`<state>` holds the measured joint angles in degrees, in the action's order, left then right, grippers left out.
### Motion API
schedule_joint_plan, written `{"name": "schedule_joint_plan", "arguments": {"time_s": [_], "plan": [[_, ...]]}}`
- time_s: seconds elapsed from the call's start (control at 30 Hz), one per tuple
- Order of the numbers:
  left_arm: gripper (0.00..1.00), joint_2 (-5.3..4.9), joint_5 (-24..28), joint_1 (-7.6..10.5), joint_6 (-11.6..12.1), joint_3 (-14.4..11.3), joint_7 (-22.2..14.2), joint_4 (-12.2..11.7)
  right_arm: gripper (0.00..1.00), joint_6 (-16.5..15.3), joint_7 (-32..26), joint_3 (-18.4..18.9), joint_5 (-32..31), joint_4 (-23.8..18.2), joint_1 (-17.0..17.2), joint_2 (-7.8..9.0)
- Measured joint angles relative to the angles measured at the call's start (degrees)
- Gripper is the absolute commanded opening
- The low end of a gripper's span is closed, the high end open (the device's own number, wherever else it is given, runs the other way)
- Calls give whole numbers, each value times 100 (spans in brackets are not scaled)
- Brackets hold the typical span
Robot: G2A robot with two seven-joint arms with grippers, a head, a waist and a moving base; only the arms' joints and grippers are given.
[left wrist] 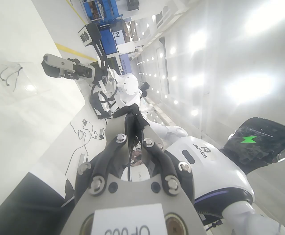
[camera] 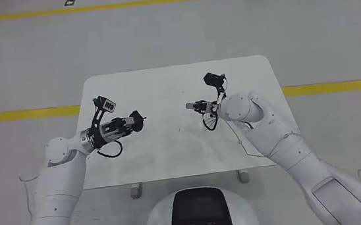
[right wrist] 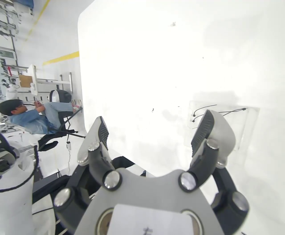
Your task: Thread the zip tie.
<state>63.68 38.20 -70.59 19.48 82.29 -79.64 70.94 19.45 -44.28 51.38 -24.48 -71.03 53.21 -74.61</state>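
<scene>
My left gripper (camera: 138, 121) (left wrist: 133, 113) is held above the left half of the white table (camera: 165, 87), shut on a bulky black piece that sticks out past its fingertips. My right gripper (camera: 190, 106) (right wrist: 153, 118) hovers over the table's middle, facing the left one, open with nothing between its ribbed pads. It also shows in the left wrist view (left wrist: 45, 66). Several loose black zip ties (right wrist: 204, 108) (left wrist: 9, 75) lie in a shallow clear tray (right wrist: 251, 124) (left wrist: 26, 82) on the table below the right gripper.
The rounded table edge (right wrist: 79, 66) drops off to the floor, where cables and small boxes (left wrist: 84, 131) lie. A few tiny dark specks (right wrist: 152, 109) dot the tabletop.
</scene>
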Motion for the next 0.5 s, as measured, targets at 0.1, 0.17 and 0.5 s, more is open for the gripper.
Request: {"name": "schedule_joint_plan", "arguments": {"time_s": [0.1, 0.17, 0.5], "plan": [[0, 0, 0, 0, 0, 0, 0, 0, 100, 4, -324, 27, -254, 3, -53, 0], [0, 0, 0, 0, 0, 0, 0, 0, 100, 3, -570, 75, -473, 11, -98, -13], [0, 0, 0, 0, 0, 0, 0, 0, 100, 3, -1778, 318, -1537, 634, -411, -416]]}}
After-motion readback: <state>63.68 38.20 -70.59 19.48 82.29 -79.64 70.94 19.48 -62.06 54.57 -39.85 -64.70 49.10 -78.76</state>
